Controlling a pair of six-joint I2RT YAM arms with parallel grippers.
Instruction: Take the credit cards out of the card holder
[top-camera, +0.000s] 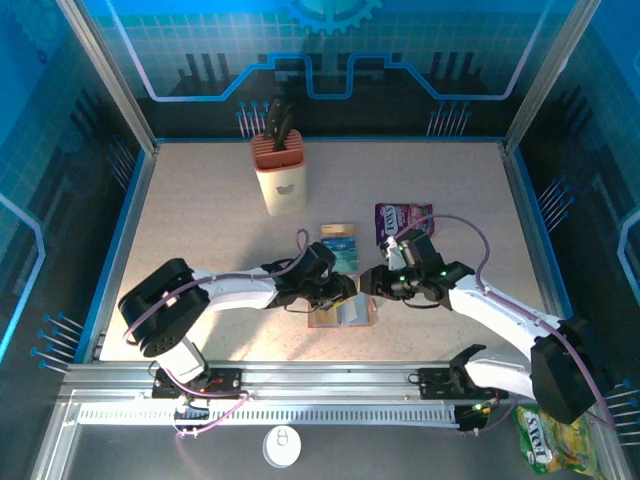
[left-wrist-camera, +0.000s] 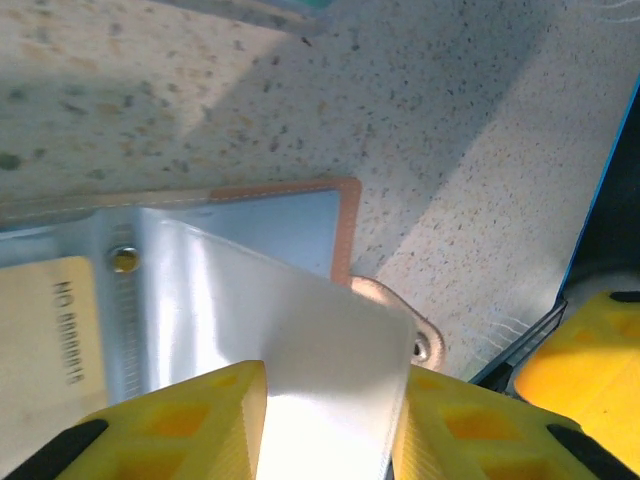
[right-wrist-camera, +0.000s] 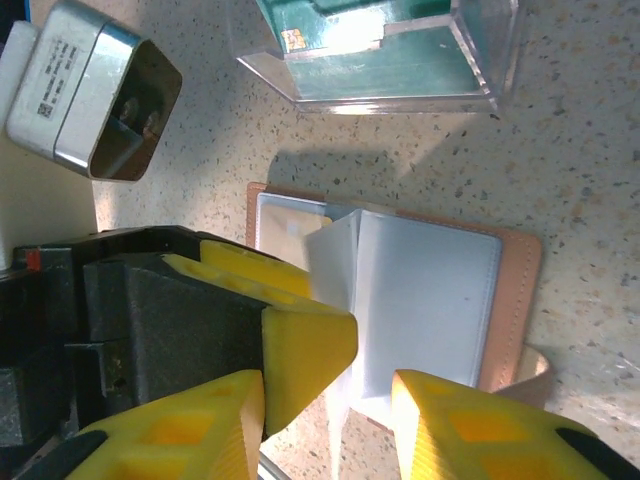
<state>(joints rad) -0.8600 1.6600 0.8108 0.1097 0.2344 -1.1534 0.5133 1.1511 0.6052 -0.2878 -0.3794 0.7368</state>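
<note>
Left gripper (left-wrist-camera: 330, 425) straddles a pale sheet (left-wrist-camera: 320, 340) rising from the open holder (right-wrist-camera: 515, 300). Right gripper (right-wrist-camera: 330, 400) is alongside. Both gaps narrow. Sheet loose, not clamped.

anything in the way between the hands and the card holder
Nothing visible does. The card holder lies open with both hands right at it. The left hand straddles a pale sheet standing up from it, and the right hand faces the same sheet from the other side. The hands only crowd each other.
</note>
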